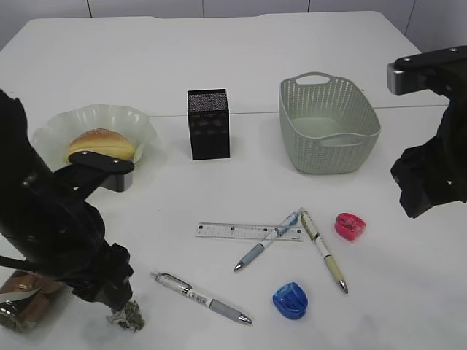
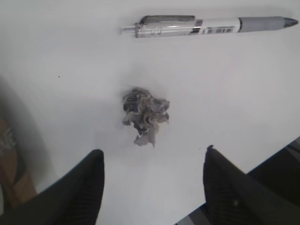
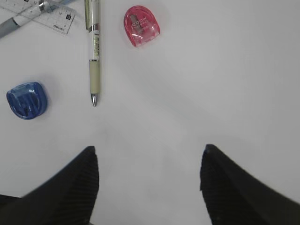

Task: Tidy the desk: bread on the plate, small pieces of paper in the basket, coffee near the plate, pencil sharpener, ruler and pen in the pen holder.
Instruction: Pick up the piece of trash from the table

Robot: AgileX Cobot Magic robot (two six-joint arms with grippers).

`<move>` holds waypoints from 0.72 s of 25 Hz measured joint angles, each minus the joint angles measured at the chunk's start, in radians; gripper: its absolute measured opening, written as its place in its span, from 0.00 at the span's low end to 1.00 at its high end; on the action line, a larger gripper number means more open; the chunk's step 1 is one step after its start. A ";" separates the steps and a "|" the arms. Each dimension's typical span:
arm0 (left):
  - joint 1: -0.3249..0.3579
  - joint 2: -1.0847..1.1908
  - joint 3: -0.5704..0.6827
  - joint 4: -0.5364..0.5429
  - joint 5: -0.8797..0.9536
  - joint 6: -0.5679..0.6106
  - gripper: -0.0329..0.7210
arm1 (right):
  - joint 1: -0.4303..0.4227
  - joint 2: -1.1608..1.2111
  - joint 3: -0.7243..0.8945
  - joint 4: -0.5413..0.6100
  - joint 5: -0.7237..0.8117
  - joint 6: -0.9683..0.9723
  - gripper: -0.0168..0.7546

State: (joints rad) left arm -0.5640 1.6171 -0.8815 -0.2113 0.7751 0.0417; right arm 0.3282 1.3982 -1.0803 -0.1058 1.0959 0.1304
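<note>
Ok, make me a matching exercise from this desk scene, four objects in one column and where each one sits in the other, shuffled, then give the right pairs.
Objects:
1. golden-brown oval bread roll
2. crumpled grey paper ball
3. pink plastic pencil sharpener
4. clear plastic ruler

Places:
A. below the open left claw's fingers
B. under the barrel of a blue-grey pen
C. on the ruffled pale green plate
D. front of the grey-green basket

Pairs: 1-C, 2-A, 3-D, 4-B

A pale grey panelled wall (image 1: 146, 6) runs along the background.
</note>
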 joint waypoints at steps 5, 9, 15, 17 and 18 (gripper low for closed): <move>0.000 0.058 0.000 -0.002 -0.036 -0.002 0.69 | 0.000 0.000 0.000 0.013 -0.007 -0.002 0.67; 0.000 0.110 0.000 -0.006 -0.059 -0.002 0.69 | 0.000 0.000 0.000 0.018 -0.011 -0.002 0.67; 0.000 0.160 0.000 -0.027 -0.093 -0.004 0.69 | 0.000 0.000 0.000 0.018 -0.011 -0.002 0.67; 0.000 0.183 0.000 -0.030 -0.095 -0.004 0.69 | 0.000 0.000 0.000 0.020 -0.012 -0.002 0.67; 0.000 0.195 0.000 -0.034 -0.097 -0.004 0.69 | 0.000 0.000 0.000 0.020 -0.012 -0.002 0.67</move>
State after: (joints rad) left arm -0.5640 1.8122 -0.8815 -0.2455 0.6781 0.0379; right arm 0.3282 1.3982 -1.0803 -0.0861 1.0838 0.1287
